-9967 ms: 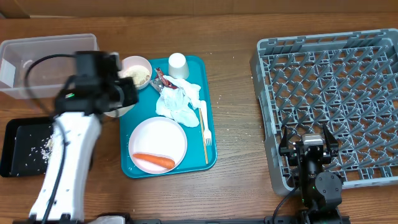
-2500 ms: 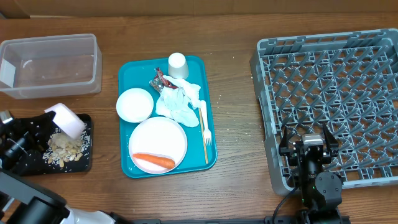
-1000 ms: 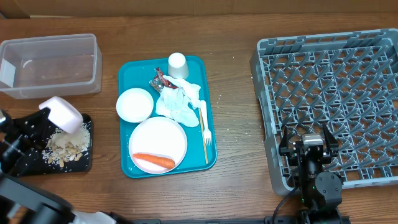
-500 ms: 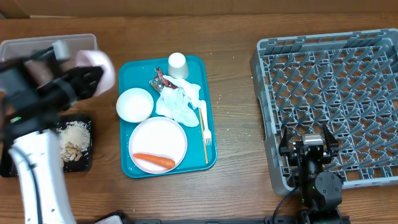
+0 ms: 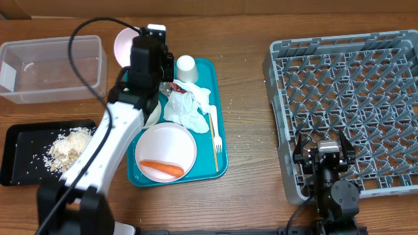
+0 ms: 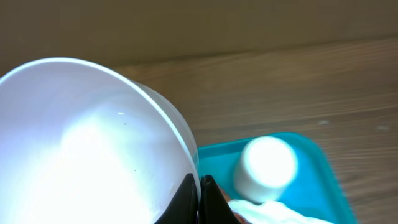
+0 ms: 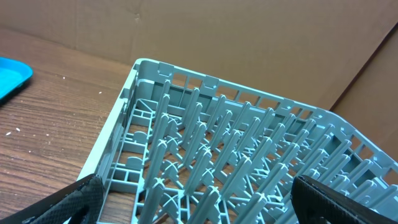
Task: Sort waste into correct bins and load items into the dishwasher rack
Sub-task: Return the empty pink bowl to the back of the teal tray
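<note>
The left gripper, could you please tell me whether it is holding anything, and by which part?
The left gripper is shut on a small white bowl, pinching it by the rim.

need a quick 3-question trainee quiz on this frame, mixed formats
1. True or false: the orange carrot piece lies on the round white plate.
2. The left hand grips: A) small white bowl, B) small white cup, C) slim pale fork?
3. Fill in: the pale beige food crumbs lie in the ___.
Key: 1 true; 2 A; 3 shallow black rectangular tray.
</note>
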Robot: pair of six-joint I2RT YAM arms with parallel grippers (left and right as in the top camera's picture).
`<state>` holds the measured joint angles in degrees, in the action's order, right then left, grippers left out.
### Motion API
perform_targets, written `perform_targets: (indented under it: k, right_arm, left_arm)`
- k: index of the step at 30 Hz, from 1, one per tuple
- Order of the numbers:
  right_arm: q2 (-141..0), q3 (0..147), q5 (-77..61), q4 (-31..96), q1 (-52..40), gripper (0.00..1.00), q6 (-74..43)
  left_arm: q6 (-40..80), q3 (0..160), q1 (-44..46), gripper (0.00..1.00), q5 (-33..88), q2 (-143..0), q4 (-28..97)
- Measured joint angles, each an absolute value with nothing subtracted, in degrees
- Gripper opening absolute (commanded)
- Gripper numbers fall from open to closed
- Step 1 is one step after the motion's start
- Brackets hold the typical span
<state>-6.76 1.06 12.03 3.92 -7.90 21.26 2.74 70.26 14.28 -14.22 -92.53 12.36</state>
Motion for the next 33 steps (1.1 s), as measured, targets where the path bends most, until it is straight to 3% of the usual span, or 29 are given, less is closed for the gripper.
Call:
perform_targets:
  k: [6, 25, 26, 27, 33]
  right_arm:
    - [-6.76, 1.04, 12.05, 3.90, -7.90, 1.00, 21.23]
    - [-6.76, 1.04, 12.03, 3.90, -7.90, 1.00, 21.23]
    - [-6.76, 1.04, 12.03, 3.90, -7.90, 1.00, 21.26]
    - [-6.76, 1.04, 12.03, 3.90, -7.90, 1.00, 21.26]
    - [-6.76, 1.04, 12.05, 3.90, -7.90, 1.00, 21.23]
  left_arm:
    - [2.55, 70.26, 14.17, 0.04, -19.18, -98.48, 11.22]
    - [8.27, 70.26, 13.74, 0.11, -18.39, -105.60, 10.13]
    - [8.47, 70.26, 13.74, 0.13, -18.41, -105.60, 10.09]
    - [8.69, 70.26, 13.74, 0.24, -18.41, -105.60, 10.04]
    - [9.34, 70.26, 13.74, 0.36, -17.12, -105.60, 10.46]
